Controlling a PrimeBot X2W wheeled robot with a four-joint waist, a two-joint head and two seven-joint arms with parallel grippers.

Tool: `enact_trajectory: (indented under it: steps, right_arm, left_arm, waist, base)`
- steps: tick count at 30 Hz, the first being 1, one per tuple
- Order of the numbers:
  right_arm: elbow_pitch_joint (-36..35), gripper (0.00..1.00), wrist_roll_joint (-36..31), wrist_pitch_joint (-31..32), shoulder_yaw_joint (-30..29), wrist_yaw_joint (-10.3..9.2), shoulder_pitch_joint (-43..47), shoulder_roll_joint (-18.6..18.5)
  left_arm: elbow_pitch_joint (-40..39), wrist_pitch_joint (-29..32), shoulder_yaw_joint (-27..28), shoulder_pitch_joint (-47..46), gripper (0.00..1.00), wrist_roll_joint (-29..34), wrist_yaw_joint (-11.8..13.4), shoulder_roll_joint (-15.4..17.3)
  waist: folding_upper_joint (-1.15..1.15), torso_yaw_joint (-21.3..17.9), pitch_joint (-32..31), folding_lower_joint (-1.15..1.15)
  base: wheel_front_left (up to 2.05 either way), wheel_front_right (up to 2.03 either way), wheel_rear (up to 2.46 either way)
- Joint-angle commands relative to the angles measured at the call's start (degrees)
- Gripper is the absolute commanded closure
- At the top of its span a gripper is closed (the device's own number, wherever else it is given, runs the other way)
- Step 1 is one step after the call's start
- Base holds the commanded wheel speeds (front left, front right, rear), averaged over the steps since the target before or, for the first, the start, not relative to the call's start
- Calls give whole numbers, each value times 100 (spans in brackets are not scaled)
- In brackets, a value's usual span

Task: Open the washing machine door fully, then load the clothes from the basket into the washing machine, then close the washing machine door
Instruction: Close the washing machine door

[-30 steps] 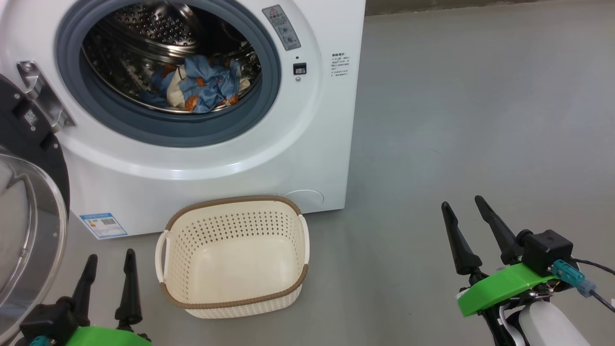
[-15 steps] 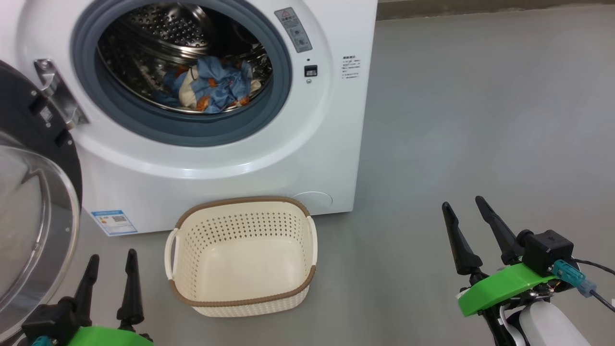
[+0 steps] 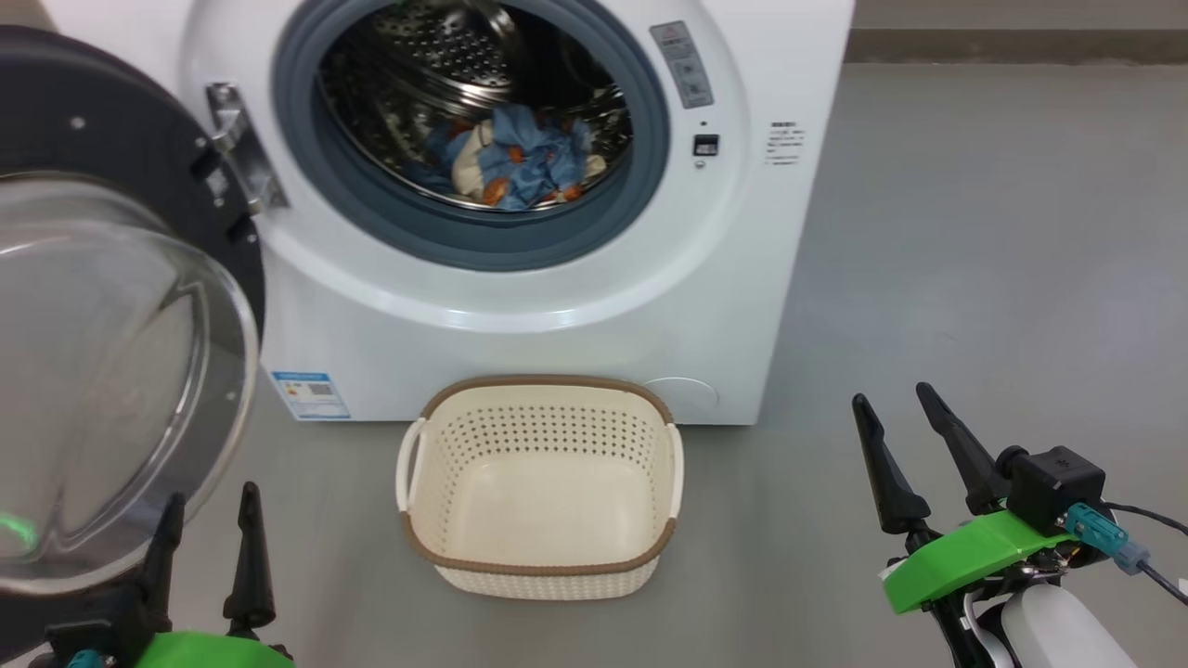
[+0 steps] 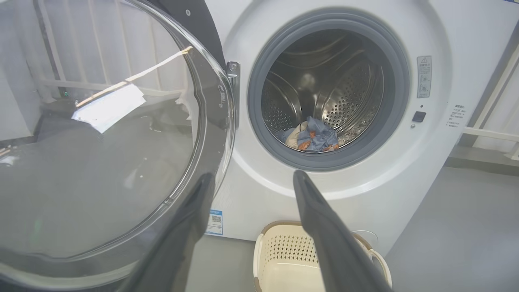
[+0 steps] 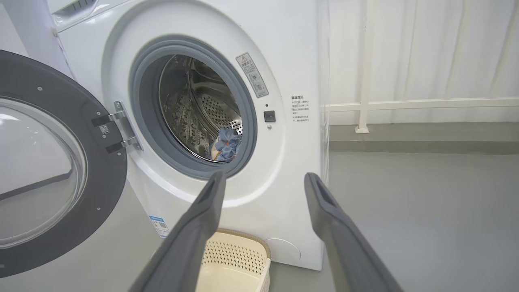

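While the washing machine [image 3: 557, 306] stands with its round black door [image 3: 121, 111] swung wide on the metal hinge [image 3: 243, 148] at its left side, the blue printed clothes [image 3: 520, 167] lie bunched at the bottom of its steel drum [image 3: 418, 56]. On the floor [image 3: 974, 232] just in front of the machine, below the opening, sits the cream perforated basket [image 3: 548, 431], its bare bottom showing. In front of the machine, near the door's glass bowl [image 3: 111, 371], the left gripper [image 3: 212, 496] hangs with fingers spread, holding nothing. Off the machine's right front corner, the right gripper [image 3: 891, 397] hovers, likewise spread and holding nothing.
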Motion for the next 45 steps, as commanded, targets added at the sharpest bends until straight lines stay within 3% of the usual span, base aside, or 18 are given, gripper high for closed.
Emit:
enact_trajectory:
  steps: [1,29,45]
  right_arm:
    - [-102,0,80,-46,137,43,-21,-35]
    - [13,0,179,-46,318,43,-24,-47]
    - [42,0,243,-46,426,43,-27,-45]
  left_arm:
    - [-126,-37,233,-106,0,100,-20,86]
    - [-10,-37,346,-114,0,451,-20,-91]
    - [30,-37,337,-120,0,460,-20,-76]
  waist:
    - [0,313,-75,0]
    - [0,1718,-163,0]
    - [0,1970,-223,0]
  base:
    - [0,0,0]
    - [0,0,0]
    - [0,0,0]
